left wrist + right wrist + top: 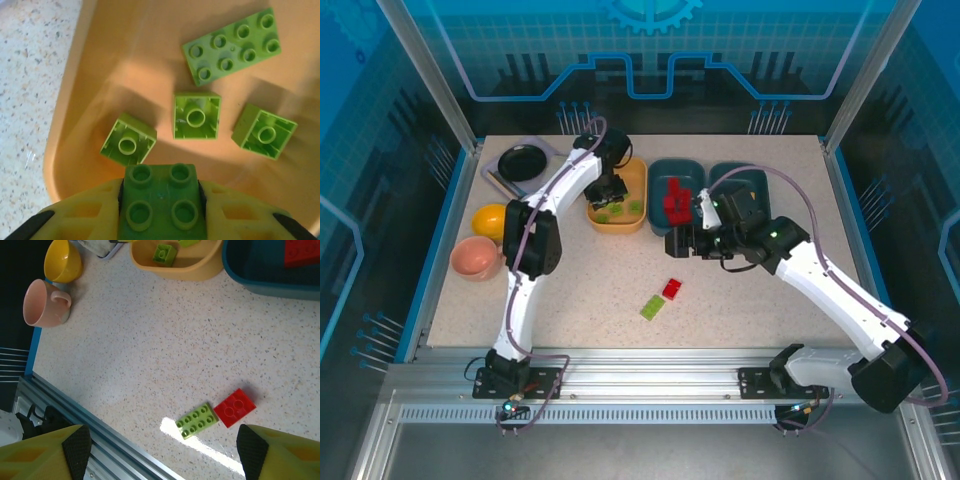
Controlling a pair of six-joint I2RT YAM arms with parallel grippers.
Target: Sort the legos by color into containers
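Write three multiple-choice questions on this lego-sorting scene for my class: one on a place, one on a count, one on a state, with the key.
1. Where do the sorted red legos lie?
A. in the pink bowl
B. in the black dish
C. in the middle teal tray

2. How many legos lie loose on the table?
A. two
B. four
C. none

3. What state is the left hand in?
A. open and empty
B. shut on a green lego
C. shut on a red lego

Key:
1 C, the red pile sits in the teal tray beside the yellow-orange tray.
2 A, one green brick and one red brick lie side by side.
3 B, its fingers clamp the green lego.
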